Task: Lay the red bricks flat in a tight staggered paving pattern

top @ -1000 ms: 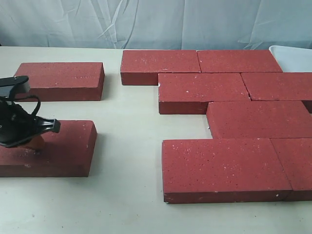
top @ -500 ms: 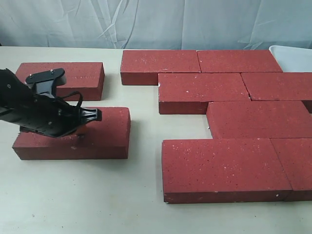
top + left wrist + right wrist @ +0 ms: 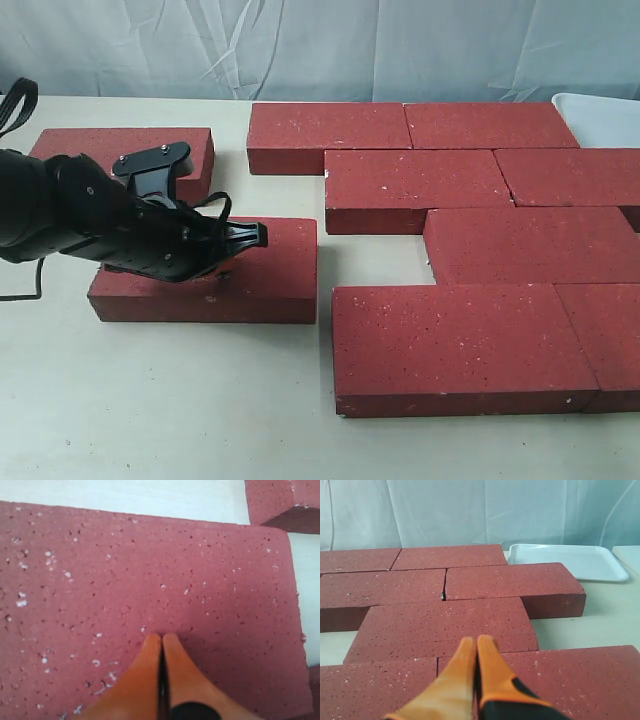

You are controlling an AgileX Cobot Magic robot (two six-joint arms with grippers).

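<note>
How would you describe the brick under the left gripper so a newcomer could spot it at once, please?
Find the paved block of red bricks on the table's right. Left of it lie two loose bricks; skip the farther brick and take the nearer brick. Only it has the shut left gripper on top.

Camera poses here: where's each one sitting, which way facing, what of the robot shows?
Exterior: off the arms, at the table's near side, facing the backdrop; left arm and left gripper show.
Left wrist: on the left arm, looking down shut fingers onto the loose brick.
Right wrist: on the right arm, low over the paved bricks, facing the white tray; right gripper shut.
Shared: exterior and left wrist see the loose brick; exterior and right wrist, paved bricks and tray.
</note>
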